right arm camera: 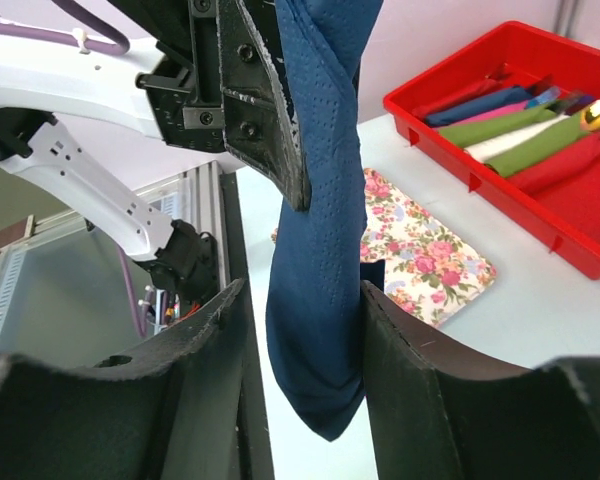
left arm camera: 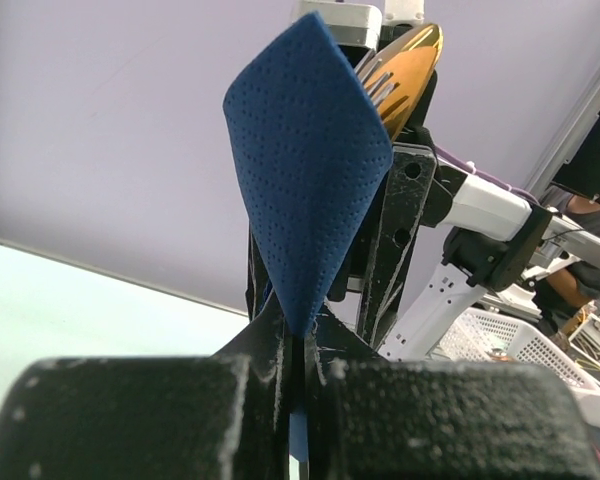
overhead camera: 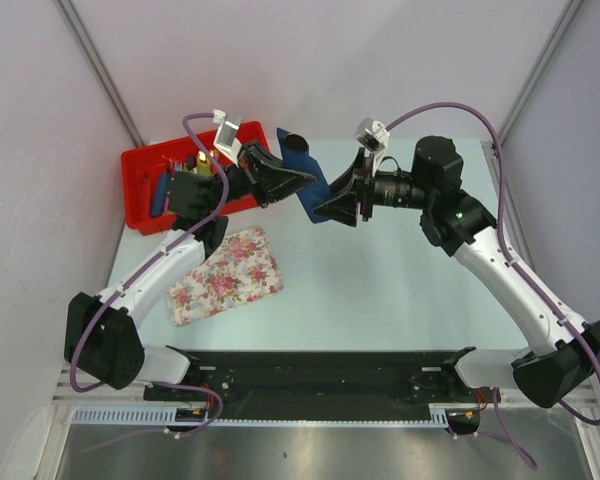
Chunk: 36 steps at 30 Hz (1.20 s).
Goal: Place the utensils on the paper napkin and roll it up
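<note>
The left claw [left arm camera: 295, 345] is clamped tight on the paper napkin [left arm camera: 305, 170]. Its two fingers are pressed together on the narrow end of the navy roll, which flares out beyond the fingertips into a loose cone. From the open far end of that cone, well past the left claw's tips, poke the bowl of the gold spoon [left arm camera: 412, 70] and the tines of the silvery fork [left arm camera: 376, 82], side by side and very close together. The right claw [right arm camera: 302, 295] faces the left one, tips near tips, and both are held clear of the table [overhead camera: 400, 290]. The right claw's fingers stand apart on either side of the napkin's other end, which runs between them. In the right wrist view a clear gap shows between the paper and the finger on the left. The paper seems to brush the other finger, though I cannot tell whether it really presses there. Below the right claw and off to one side, the flowered tray [right arm camera: 420, 262] lies flat on the table. Beyond it, close by the left claw's wrist, stands a red bin [right arm camera: 480, 165] holding coloured rolls [right arm camera: 520, 130] laid side by side.
</note>
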Each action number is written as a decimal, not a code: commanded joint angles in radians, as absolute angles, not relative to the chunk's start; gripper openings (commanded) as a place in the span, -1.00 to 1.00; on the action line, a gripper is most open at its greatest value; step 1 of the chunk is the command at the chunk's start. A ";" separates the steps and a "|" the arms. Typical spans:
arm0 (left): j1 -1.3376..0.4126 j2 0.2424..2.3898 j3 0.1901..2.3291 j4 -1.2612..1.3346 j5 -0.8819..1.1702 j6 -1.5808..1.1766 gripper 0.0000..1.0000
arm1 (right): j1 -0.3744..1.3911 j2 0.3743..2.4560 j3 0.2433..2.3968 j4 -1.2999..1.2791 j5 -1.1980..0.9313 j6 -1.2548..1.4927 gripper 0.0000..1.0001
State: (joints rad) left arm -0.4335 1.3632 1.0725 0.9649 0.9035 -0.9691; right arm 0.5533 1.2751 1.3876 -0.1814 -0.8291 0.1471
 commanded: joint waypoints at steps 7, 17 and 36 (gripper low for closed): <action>-0.440 1.345 1.117 1.057 0.928 -1.006 -1.00 | 0.580 1.295 1.384 -0.094 -0.894 0.190 -0.12; -0.445 1.342 1.117 1.071 0.931 -1.012 -1.00 | 0.607 1.308 1.382 -0.063 -0.920 0.213 -0.44; -0.327 1.255 1.026 0.859 0.848 -1.040 0.62 | 0.497 1.385 1.364 0.435 -0.983 0.730 -1.00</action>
State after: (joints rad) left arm -0.3351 1.2922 1.0382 0.8978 0.8845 -1.0374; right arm 0.5102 1.3857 1.3716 0.1741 -0.9272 0.5262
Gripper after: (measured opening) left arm 0.795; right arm 0.055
